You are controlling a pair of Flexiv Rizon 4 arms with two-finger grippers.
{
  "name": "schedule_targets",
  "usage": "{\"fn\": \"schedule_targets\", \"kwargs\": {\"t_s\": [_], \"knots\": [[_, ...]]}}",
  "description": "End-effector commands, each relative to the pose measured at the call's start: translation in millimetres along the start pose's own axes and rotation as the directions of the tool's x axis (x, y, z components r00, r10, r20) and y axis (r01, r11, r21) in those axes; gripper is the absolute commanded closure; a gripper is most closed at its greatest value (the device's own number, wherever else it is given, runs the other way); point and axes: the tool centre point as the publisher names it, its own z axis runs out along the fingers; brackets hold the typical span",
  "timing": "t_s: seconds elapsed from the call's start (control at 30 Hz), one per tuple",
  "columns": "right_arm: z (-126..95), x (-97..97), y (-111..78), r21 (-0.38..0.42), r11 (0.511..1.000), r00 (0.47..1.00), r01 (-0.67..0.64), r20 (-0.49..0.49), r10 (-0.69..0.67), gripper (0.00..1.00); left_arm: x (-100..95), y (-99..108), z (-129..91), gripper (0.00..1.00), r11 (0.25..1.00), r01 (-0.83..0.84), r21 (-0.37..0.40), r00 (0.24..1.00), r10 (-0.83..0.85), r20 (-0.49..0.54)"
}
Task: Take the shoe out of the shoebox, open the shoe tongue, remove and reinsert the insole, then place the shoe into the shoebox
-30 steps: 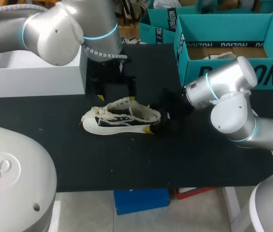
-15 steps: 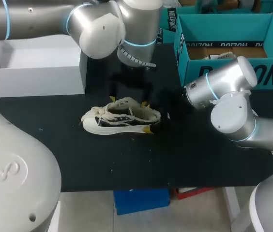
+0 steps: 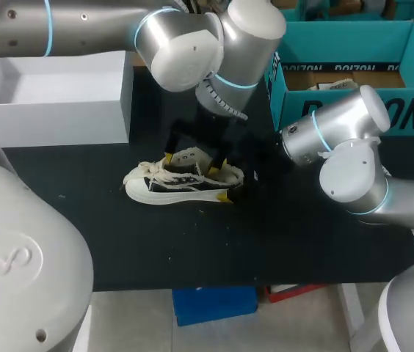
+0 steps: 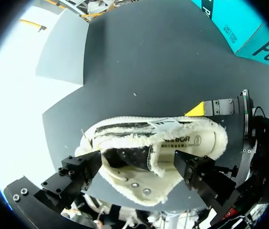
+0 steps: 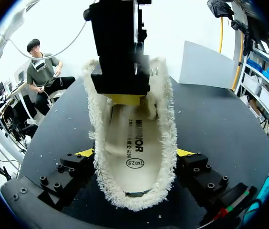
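Now, shoe (image 3: 185, 182): a cream low sneaker with dark side panels and a frayed edge, upright on its sole on the black table (image 3: 192, 249), out of the box and lying lengthwise across the head view
Insole (image 5: 129, 148): pale, seated inside the shoe and visible through the wide-open collar from the right wrist view
Laces: loose and bunched over the toe half of the shoe
Right gripper (image 5: 134, 152): at the heel end of the shoe, one yellow-tipped finger pressed to each side of the heel, so it clamps the shoe
Left gripper (image 4: 139, 167): directly above the shoe, pointing down at its opening; its fingers are spread apart along the length of the shoe, one over the lace and tongue part, the other over the insole nearer the heel, and they grip nothing; in the right wrist view one yellow tip reaches down into the shoe's mouth
Teal shoebox (image 3: 354, 103): open-topped, behind the shoe's heel end and well apart from the shoe
White box (image 3: 53, 110): open, behind the shoe's toe end, also apart from the shoe
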Motion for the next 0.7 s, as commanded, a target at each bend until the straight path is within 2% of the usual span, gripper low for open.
{"fn": "schedule_targets", "kwargs": {"t_s": [0.03, 0.2, 0.23, 0.3, 0.4, 0.53, 0.57, 0.6, 0.67, 0.7], "knots": [[3.8, -1.0, -0.9, 0.001, 1.0, 1.0, -0.001, 0.001, 0.001, 1.0, 3.4, 0.1, 1.9, 0.0, 1.0, -0.005, -0.005, 0.998, 0.005, 0.056], [3.8, -1.0, -0.9, 0.001, 1.0, 1.0, -0.001, 0.001, 0.001, 1.0, 2.7, 3.5, 7.1, 0.05, 1.0, -0.011, -0.012, 0.997, 0.012, 0.081], [3.8, -1.0, -0.9, 0.001, 1.0, 1.0, -0.001, 0.001, 0.001, 1.0, 2.8, 4.0, 8.1, 0.09, 1.0, -0.011, -0.013, 0.997, 0.012, 0.083], [3.8, -1.0, -0.9, 0.001, 1.0, 1.0, -0.001, 0.001, 0.001, 1.0, 2.9, 4.8, 9.6, 0.26, 1.0, -0.013, -0.015, 0.995, 0.014, 0.094], [3.8, -1.0, -0.9, 0.001, 1.0, 1.0, -0.001, 0.001, 0.001, 1.0, 2.5, 6.0, 11.1, 0.35, 1.0, -0.014, -0.016, 0.995, 0.015, 0.102], [3.8, -1.0, -0.9, 0.001, 1.0, 1.0, -0.001, 0.001, 0.001, 1.0, 1.0, 6.4, 15.0, 0.37, 1.0, -0.014, -0.021, 0.993, 0.016, 0.116], [3.8, -1.0, -0.9, 0.001, 1.0, 1.0, -0.001, 0.001, 0.001, 1.0, 0.8, 6.4, 16.0, 0.41, 1.0, -0.013, -0.021, 0.993, 0.016, 0.121], [3.8, -1.0, -0.9, 0.001, 1.0, 1.0, -0.001, 0.001, 0.001, 1.0, 0.7, 6.6, 16.8, 0.51, 1.0, -0.014, -0.021, 0.992, 0.016, 0.124], [3.8, -1.0, -0.9, 0.001, 1.0, 1.0, -0.001, 0.001, 0.001, 1.0, 0.5, 6.9, 18.0, 0.58, 1.0, -0.015, -0.023, 0.992, 0.018, 0.127], [3.8, -1.0, -0.9, 0.001, 1.0, 1.0, -0.001, 0.001, 0.001, 1.0, 0.3, 7.0, 18.3, 0.68, 1.0, -0.015, -0.023, 0.991, 0.018, 0.129]]}}
